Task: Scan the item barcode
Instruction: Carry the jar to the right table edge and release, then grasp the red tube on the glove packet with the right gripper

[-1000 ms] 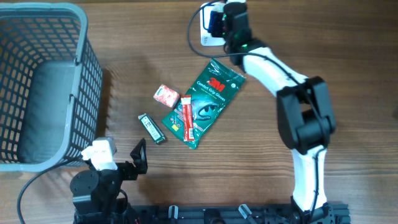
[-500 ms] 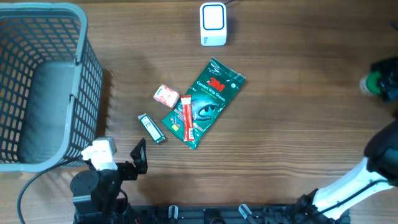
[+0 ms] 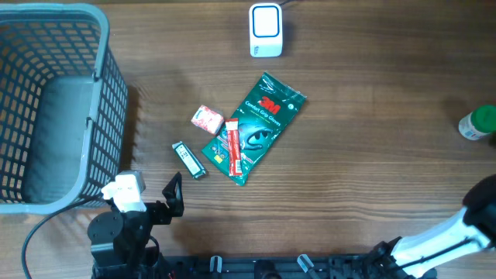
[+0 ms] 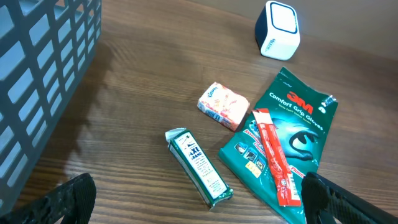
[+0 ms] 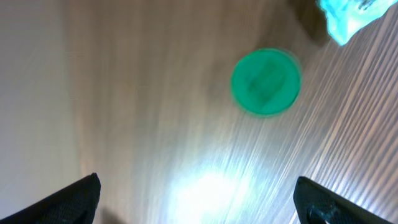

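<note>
While I watch the left wrist feed, the left gripper (image 4: 205, 205) has its fingers (image 4: 62, 202) spread wide with nothing between them, hanging above the table (image 3: 372, 178) at about seven o'clock in the overhead view. Just ahead of it lies a slim green pack (image 4: 199, 168). At one o'clock from that pack sits a small pink packet (image 4: 222, 104), and at three o'clock a green glove packet (image 4: 292, 137) with a red stick sachet (image 4: 273, 158) lying on top of it. The white scanner (image 3: 265, 31) stands at twelve o'clock on the table, well apart from the pile. A grey basket (image 3: 46, 23) fills the ten o'clock corner.

On the blurred right wrist feed, the right gripper (image 5: 202, 202) also has its fingers (image 5: 71, 199) spread and holding nothing. A green-capped bottle (image 5: 266, 82) stands beyond them; overhead it sits at the three o'clock edge (image 3: 480, 122). I cannot tell what the teal scrap at one o'clock on that feed is.
</note>
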Tool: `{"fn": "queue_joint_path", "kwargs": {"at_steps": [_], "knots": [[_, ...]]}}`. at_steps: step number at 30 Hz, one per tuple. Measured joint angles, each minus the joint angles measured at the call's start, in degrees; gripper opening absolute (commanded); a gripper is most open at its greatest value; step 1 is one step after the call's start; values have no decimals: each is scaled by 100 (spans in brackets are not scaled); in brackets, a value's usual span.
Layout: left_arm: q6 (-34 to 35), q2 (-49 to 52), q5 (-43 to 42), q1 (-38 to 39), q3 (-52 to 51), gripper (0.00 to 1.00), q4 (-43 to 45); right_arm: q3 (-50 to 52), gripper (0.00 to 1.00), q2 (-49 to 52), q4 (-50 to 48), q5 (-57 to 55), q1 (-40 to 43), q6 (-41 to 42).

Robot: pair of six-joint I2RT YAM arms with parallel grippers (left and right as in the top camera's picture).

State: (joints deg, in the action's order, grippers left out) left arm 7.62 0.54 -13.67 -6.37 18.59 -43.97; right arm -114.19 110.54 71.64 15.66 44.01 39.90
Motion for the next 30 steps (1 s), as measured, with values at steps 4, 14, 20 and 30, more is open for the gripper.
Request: {"fn": "queue_joint_path", "kwargs": {"at_steps": [4, 14, 20, 30], "knots": [[0, 0, -2, 0, 0, 100, 4, -109, 100, -706, 870, 81, -1268, -129], [0, -2, -2, 0, 0, 100, 0, 2415, 99, -337, -1471, 61, -7020, -1729], [0, 0, -2, 0, 0, 100, 2, 2734, 95, 286, -2479, 107, -8378, -2087], [0, -2, -2, 0, 0, 100, 0, 2741, 43, 1156, -2806, 691, -8345, -2267]]}}
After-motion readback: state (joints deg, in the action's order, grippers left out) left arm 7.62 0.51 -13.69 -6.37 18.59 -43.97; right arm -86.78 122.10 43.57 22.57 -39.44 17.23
